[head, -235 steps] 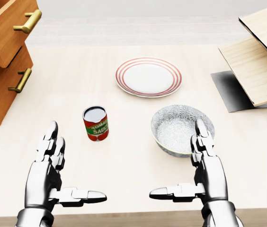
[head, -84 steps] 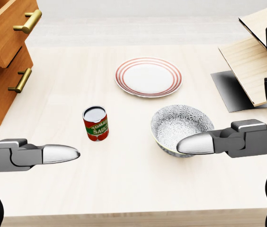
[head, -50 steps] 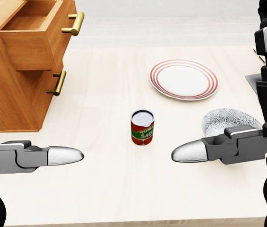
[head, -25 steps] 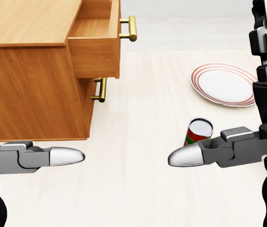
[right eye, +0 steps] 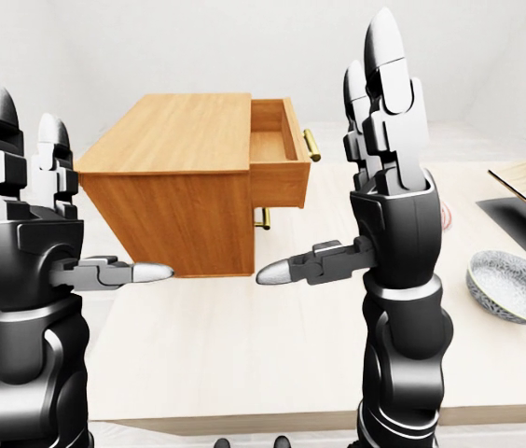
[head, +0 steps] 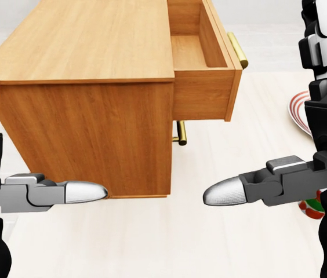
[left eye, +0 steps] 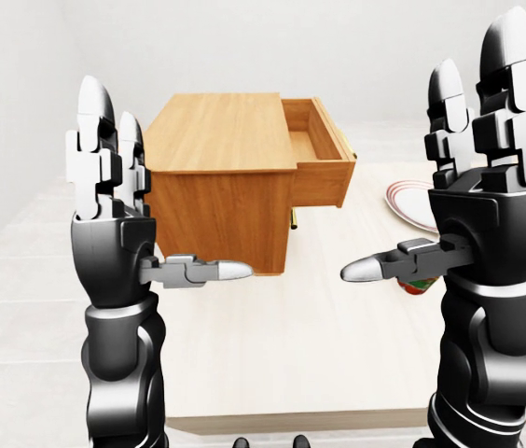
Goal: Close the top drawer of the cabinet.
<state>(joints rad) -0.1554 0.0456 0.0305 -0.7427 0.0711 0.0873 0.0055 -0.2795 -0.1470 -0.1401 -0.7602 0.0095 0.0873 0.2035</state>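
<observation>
At upper centre of the head view the cabinet point(head: 88, 110) now fills the picture, where half a second ago it sat at upper left with the plate and can in plain sight. Everything shifted together, so the camera and base have swung toward the cabinet; the things themselves have not moved on the worktop point(head: 152, 243).

Top drawer point(head: 201, 69) stands pulled out to the right of the cabinet body, interior bare, brass handle point(head: 237, 50) on its right-hand face. Lower drawer handle point(head: 180, 132) shows beneath it; that drawer looks shut.

Left hand point(left eye: 114, 219) and right hand point(left eye: 487, 187) are both raised, fingers spread and upright, thumbs pointing inward, holding nothing, well apart from the drawer. Plate point(head: 300, 110) and can point(head: 311, 207) are only partly visible at right.

Judgement: approach done, closing not begun. Right hand is the nearer to the drawer face for a leftward push.
</observation>
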